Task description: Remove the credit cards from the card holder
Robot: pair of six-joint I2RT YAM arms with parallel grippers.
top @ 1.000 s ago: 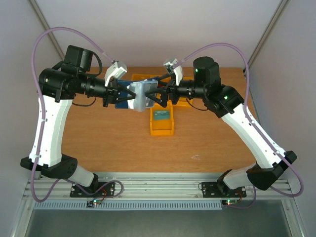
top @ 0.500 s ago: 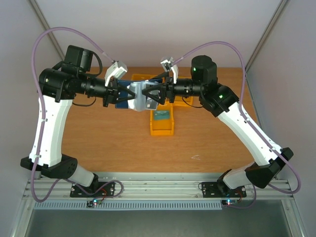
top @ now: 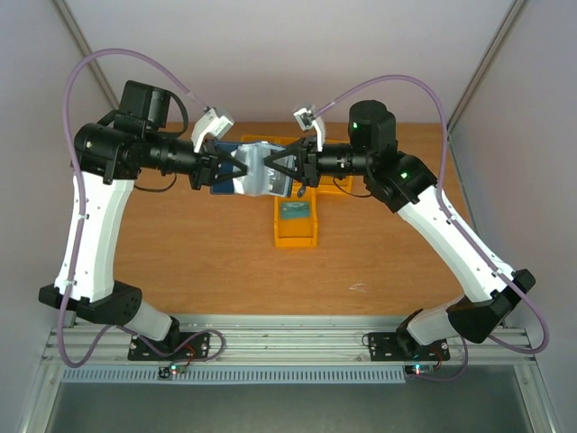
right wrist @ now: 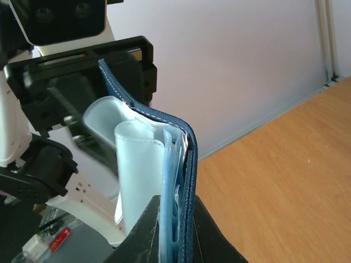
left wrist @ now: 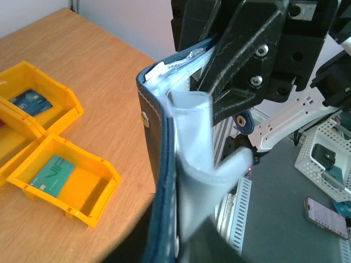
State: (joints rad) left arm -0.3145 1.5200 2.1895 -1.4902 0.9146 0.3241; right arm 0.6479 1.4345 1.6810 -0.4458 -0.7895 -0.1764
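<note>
The left arm reaches in from the left edge of the table (top: pixel 180 244), and the left gripper (top: pixel 236 170) is starting to open on the card holder (top: pixel 257 183), which is in the air above the far middle of the tabletop. The holder stands on edge and partly spread. In the left wrist view its dark navy cover faces the camera, with the pale blue-grey sleeves (left wrist: pixel 193 137) bulging out beside it. A thin white edge shows at the top of the sleeves, but I cannot tell if it is a card. Below the holder, on the table, a yellow bin (top: pixel 296 239) holds a teal card (left wrist: pixel 53 174) lettered "VIP". A second yellow bin (left wrist: pixel 60 104) just beside it holds a blue card (left wrist: pixel 31 102). From the right, the right gripper (top: pixel 270 170) meets the holder opposite the left one. Its jaws are drawn together on the holder's open edge, and the dark fingers (right wrist: pixel 140 233) pinch cover and sleeves between them in the right wrist view.
</note>
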